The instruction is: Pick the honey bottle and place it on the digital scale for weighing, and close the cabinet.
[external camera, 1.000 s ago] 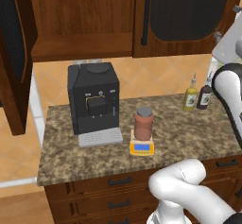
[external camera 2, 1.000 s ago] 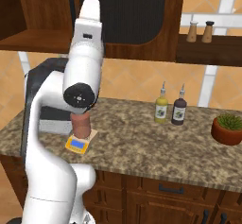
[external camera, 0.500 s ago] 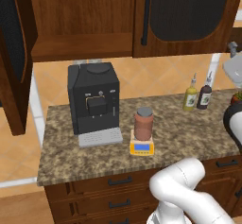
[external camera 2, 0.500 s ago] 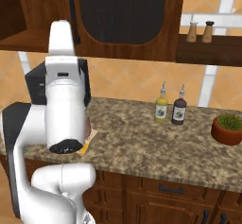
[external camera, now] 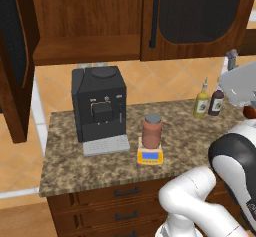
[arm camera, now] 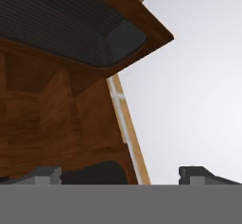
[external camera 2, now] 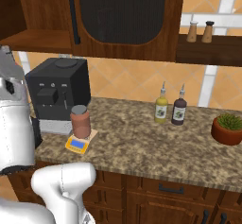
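The honey bottle (external camera: 152, 131) (external camera 2: 80, 121), a reddish-brown jar with a grey lid, stands upright on the small yellow digital scale (external camera: 150, 156) (external camera 2: 77, 144) on the counter. Nothing holds it. The cabinet's left door (external camera: 14, 61) hangs open beside a bare shelf (external camera: 85, 48). Its right door (external camera: 200, 16) (external camera 2: 124, 15) is shut. In the hand view my gripper (arm camera: 120, 176) is open, with its fingertips (arm camera: 45, 173) far apart and nothing between them. It faces a dark ribbed cabinet door panel (arm camera: 61, 24) from close by and from below.
A black coffee machine (external camera: 98, 106) (external camera 2: 59, 93) stands left of the scale. Two slim bottles (external camera: 202, 102) (external camera 2: 179, 109) stand at the back right. A potted plant (external camera 2: 228, 128) sits further right. Two shakers (external camera 2: 198, 31) rest on a wall shelf. My arm's white links (external camera: 235, 161) fill the lower right.
My arm has swung down and to the left in the right base view. The bottle stays on the scale.
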